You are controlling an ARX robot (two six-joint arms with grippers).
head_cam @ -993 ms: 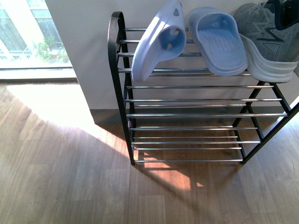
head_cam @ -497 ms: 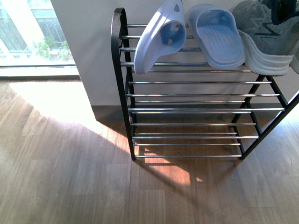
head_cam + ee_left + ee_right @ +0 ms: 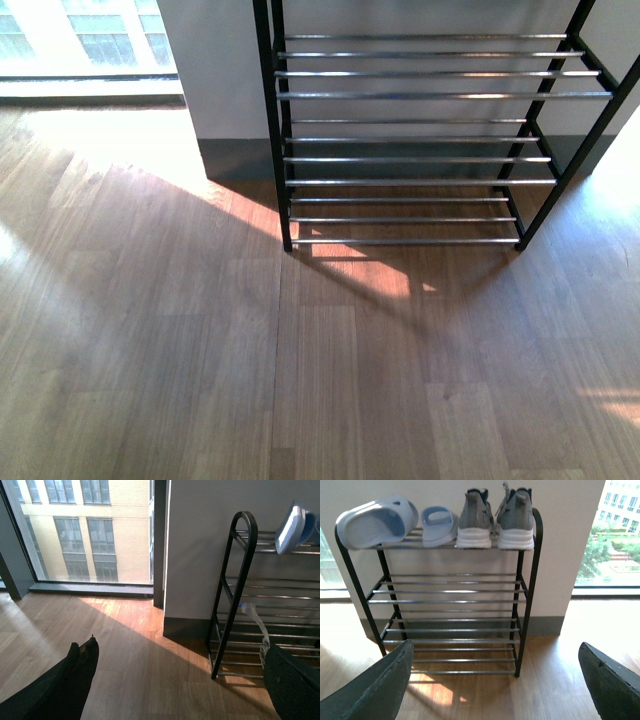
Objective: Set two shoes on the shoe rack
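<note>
Two grey sneakers [image 3: 497,517] are seen side by side on the top tier of the shoe rack [image 3: 525,587], heels toward the right wrist camera, white soles resting on the chrome bars. Beside them on the same tier are placed two pale blue slides [image 3: 400,522], one lying flat next to the sneakers and the other tipped on its edge at the rack's far end. The lower tiers are shown as bare bars.

The right gripper [image 3: 497,690] is held wide apart, its two dark fingers [image 3: 375,687] framing the rack from a distance; the sneakers are well apart from it and nothing is gripped between the fingers. The left gripper [image 3: 182,690] is likewise spread wide and holds nothing, set off to one side of the rack's black end frame [image 3: 235,590], above a wooden floor [image 3: 125,645] lit by a tall window [image 3: 85,530].

From the front camera, only the rack's lower tiers [image 3: 420,140] and the floor are visible; neither arm nor any shoe is shown there.
</note>
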